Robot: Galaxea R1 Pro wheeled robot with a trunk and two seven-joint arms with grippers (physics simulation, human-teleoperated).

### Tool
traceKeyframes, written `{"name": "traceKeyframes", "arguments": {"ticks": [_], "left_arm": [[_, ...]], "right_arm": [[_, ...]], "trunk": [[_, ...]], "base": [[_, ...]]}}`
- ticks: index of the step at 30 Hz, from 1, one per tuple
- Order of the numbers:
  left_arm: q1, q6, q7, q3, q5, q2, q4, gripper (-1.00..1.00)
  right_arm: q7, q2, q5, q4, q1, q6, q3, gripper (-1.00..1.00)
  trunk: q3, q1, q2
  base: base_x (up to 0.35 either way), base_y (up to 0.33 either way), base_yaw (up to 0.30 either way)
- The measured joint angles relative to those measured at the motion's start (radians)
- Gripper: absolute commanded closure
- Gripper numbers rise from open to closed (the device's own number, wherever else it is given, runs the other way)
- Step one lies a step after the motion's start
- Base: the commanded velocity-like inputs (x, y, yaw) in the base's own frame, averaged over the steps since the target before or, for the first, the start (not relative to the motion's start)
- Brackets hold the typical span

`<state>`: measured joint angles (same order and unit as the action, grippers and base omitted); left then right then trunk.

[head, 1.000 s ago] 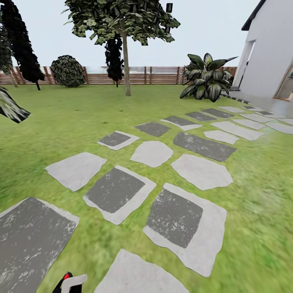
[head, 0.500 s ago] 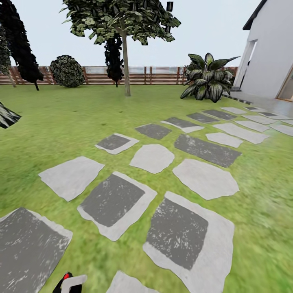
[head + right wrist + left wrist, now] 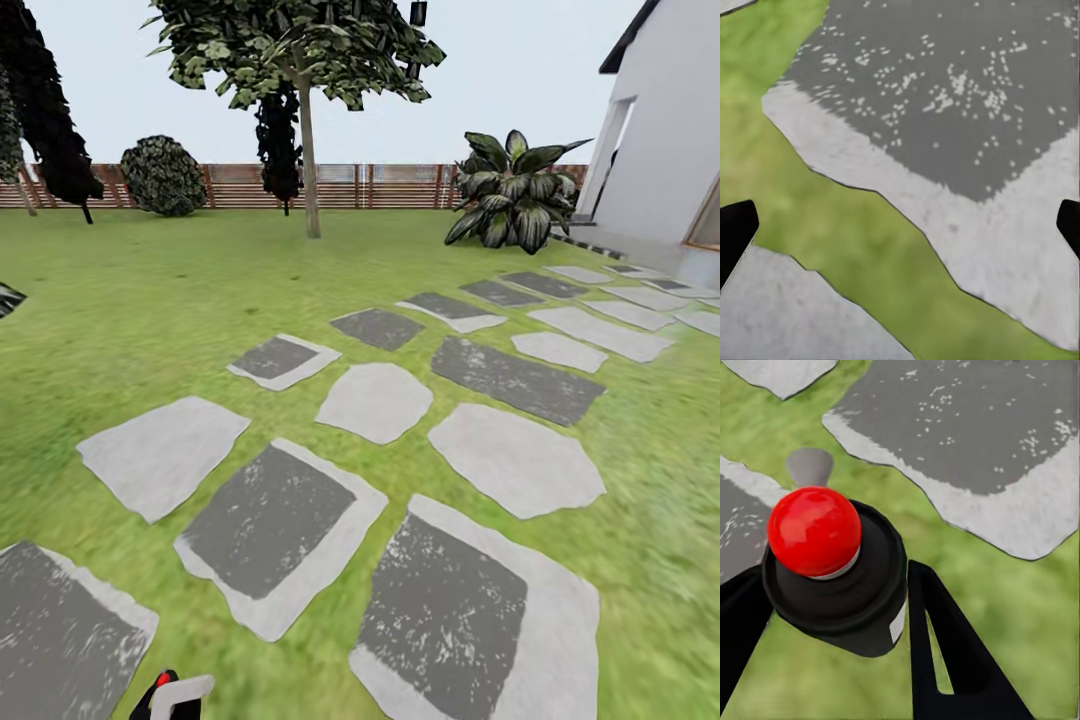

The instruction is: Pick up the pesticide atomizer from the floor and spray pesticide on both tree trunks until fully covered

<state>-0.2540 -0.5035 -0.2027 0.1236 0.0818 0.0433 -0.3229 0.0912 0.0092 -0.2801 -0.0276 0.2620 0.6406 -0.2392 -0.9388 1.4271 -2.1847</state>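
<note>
Where stepping stones [image 3: 375,400] cross — lawn [image 3: 150,290]

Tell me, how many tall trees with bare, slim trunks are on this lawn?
1. The tree stands far across the grass by the wooden fence, left of the broad-leaved plant. Another may be outside the picture.
</note>
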Motion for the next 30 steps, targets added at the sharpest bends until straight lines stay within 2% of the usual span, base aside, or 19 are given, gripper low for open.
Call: {"name": "traceKeyframes", "arguments": {"ticks": [30], "left_arm": [[0.0,0.0,0.0,-0.001,0.0,0.0,0.0,1.0]], "right_arm": [[0.0,0.0,0.0,0.0,0.0,0.0,0.0,-1.0]], "trunk": [[0.0,0.0,0.0]], "base": [[0.337,0.0,0.0]]}}
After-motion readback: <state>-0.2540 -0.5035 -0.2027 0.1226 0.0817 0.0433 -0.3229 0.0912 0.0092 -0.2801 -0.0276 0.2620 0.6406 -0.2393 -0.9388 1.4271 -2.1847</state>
